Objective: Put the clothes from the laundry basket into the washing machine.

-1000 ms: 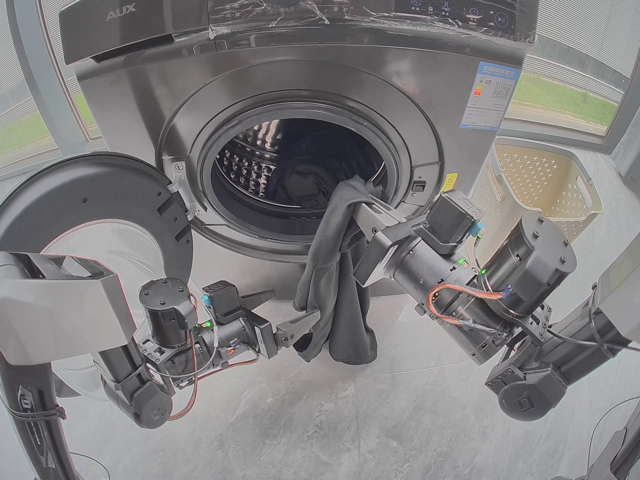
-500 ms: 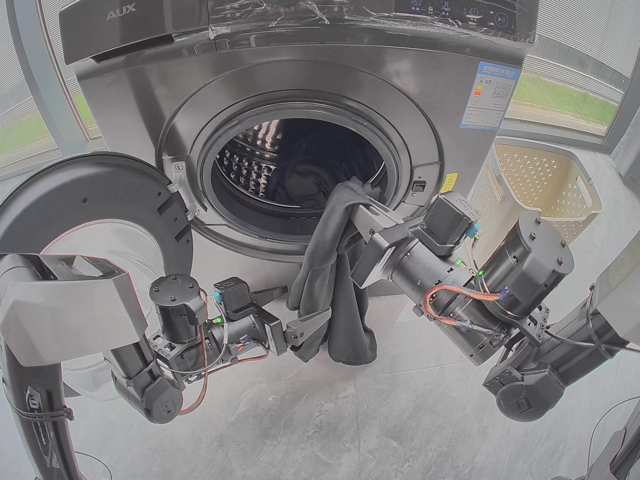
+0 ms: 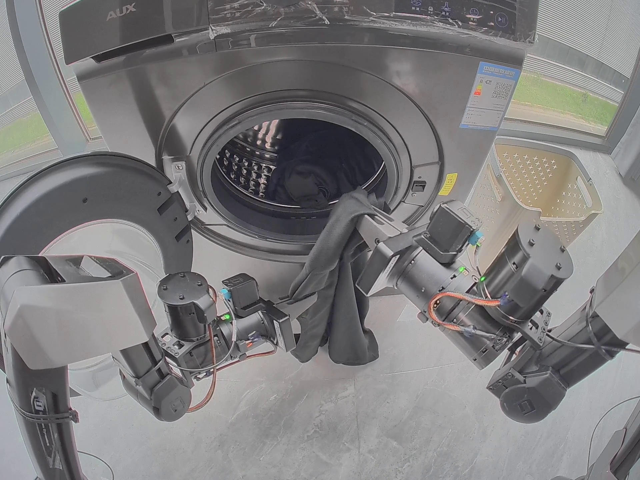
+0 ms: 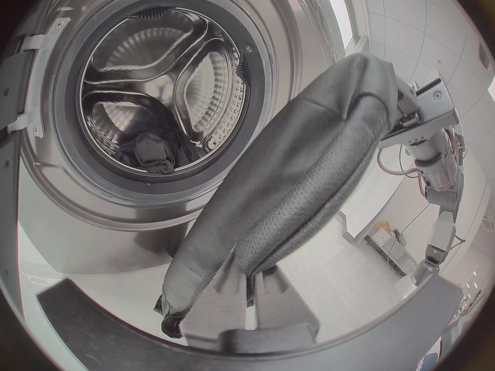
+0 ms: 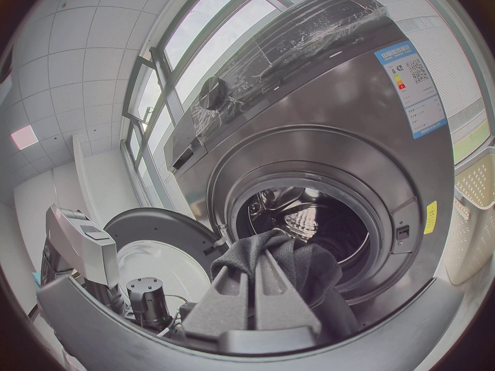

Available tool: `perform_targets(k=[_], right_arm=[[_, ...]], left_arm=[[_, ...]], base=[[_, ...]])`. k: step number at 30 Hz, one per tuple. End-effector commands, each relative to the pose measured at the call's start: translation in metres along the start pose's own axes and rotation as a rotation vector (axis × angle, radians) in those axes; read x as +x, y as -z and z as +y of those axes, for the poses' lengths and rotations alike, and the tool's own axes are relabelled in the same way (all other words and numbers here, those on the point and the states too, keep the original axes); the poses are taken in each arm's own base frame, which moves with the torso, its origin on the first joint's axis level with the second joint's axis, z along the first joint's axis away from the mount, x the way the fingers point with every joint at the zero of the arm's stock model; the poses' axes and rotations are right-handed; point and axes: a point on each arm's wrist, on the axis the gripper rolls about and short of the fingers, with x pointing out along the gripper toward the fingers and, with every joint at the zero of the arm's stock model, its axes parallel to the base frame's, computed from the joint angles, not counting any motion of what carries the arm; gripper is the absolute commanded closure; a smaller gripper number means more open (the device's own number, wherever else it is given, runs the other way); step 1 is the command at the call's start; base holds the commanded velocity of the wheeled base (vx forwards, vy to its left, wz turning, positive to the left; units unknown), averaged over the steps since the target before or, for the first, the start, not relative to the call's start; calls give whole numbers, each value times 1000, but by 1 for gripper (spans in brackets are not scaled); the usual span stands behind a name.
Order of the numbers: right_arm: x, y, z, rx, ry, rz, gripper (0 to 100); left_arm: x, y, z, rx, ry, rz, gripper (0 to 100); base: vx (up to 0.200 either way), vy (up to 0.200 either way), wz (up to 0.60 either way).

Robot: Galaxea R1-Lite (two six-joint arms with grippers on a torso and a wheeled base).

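Hanging from right gripper point(image 3: 371, 217): dark grey garment point(image 3: 337, 281), top end clamped tight between the fingers, right at lower right rim of washer point(image 3: 433, 81) mouth. Gripped also lower down by left gripper point(image 3: 303, 303), fingers closed on a fold at its left edge, low in front of washer. Drooped between the two grippers, mostly outside drum point(image 3: 250, 161), bottom end near floor point(image 3: 333, 421), contact with it unclear. Spotted more dark clothes point(image 3: 310, 178) lying inside drum, at the bottom. Swung fully open to the left of the mouth: door point(image 3: 87, 195). Stood just right of washer, on floor: beige basket point(image 3: 547, 175), well apart from both grippers.
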Motion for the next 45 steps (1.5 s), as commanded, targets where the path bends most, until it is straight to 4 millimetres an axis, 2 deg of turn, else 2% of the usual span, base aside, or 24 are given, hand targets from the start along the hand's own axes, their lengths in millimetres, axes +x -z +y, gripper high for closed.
perform_targets(k=[1,5,8,16,17,21,24,28,33,36,45], right_arm=[[-5,3,-8,-7,24,23,100],[-17,12,-28,-18,85,80,100],[-21,17,-36,-20,109,104,100],[-35,31,-41,-30,128,187,100],[-35,31,-41,-30,128,187,0],[-46,43,-51,-38,166,261,0],[-76,71,-56,-54,195,457,0],[-107,94,-53,-60,191,621,0],[-126,100,-46,-64,162,706,0],[-123,101,-39,-63,134,693,0],[-59,97,-13,-58,12,468,0]], left_arm=[[-5,-8,2,15,-15,-21,100],[-22,-41,0,49,-37,-104,100],[-30,-56,-7,58,-27,-143,100],[-31,-59,-11,69,-18,-154,100],[-31,-59,-11,69,-18,-154,100],[-31,-60,-11,71,-19,-157,100],[-31,-59,-13,75,-15,-152,100],[-31,-57,-16,72,-10,-146,100],[-32,-57,-16,71,-11,-143,100],[-32,-57,-15,73,-14,-143,100],[-30,-56,-17,68,-36,-149,100]], base=[[0,0,0],[0,0,0],[0,0,0],[0,0,0],[0,0,0],[0,0,0],[0,0,0],[0,0,0],[0,0,0],[0,0,0],[0,0,0]])
